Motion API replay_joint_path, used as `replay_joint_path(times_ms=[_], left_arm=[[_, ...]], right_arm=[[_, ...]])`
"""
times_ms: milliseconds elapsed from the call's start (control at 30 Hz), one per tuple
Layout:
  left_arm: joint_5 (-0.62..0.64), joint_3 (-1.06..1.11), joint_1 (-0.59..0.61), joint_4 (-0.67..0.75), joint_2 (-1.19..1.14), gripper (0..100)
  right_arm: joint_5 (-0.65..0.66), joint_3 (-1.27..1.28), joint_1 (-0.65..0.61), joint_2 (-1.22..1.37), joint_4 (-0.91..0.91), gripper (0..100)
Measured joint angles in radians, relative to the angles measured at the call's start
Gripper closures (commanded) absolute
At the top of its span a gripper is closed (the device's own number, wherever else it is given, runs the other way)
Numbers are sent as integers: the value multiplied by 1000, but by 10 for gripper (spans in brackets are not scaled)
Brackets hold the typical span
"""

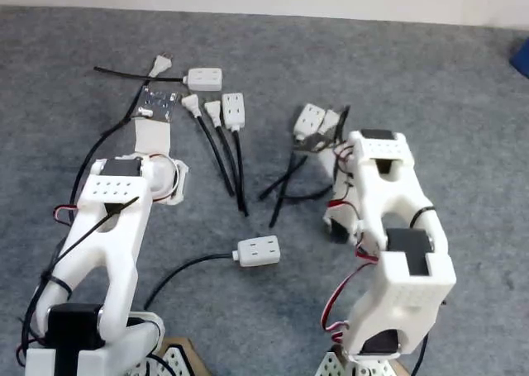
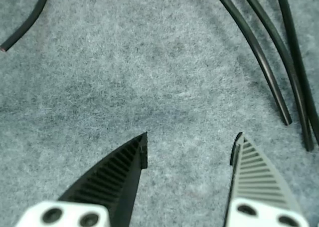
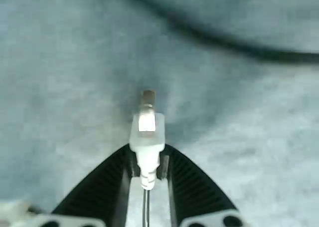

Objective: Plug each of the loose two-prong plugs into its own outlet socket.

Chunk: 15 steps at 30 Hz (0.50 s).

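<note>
Grey felt table (image 1: 446, 95) underneath everything. White two-prong plug (image 3: 147, 132) pinched by its body in the right pincer (image 3: 148, 162), prongs pointing away, mid-frame in the right wrist view. Free outlet socket (image 1: 258, 249) at lower centre of the high view. Left pincer (image 2: 192, 147) spread wide, empty, over bare felt near black cords (image 2: 269, 72). Best to square prongs with slots, then push straight. No legible writing anywhere.

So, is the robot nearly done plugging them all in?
Not nearly. I can't see any plug in a socket yet. The right tool pinches one white plug; the left tool hangs open over the carpet. Other loose plugs lie waiting, and the near socket block is empty.
</note>
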<state>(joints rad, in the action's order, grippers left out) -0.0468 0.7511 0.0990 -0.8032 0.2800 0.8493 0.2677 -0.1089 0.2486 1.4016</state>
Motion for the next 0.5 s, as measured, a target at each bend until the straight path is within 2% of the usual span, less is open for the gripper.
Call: replay_joint_path(times_ms=[133, 333, 433, 500], left_arm=[[0, 0, 0, 0, 0, 723], [-34, 0, 0, -2, 0, 723], [-48, -51, 0, -97, 0, 724], [-51, -114, 0, -190, 0, 745]], right_arm=[[-81, 0, -66, -187, 98, 992], [-110, 37, -163, -497, 207, 992], [-175, 123, -195, -637, 176, 992], [-233, 224, -222, -732, 77, 992]])
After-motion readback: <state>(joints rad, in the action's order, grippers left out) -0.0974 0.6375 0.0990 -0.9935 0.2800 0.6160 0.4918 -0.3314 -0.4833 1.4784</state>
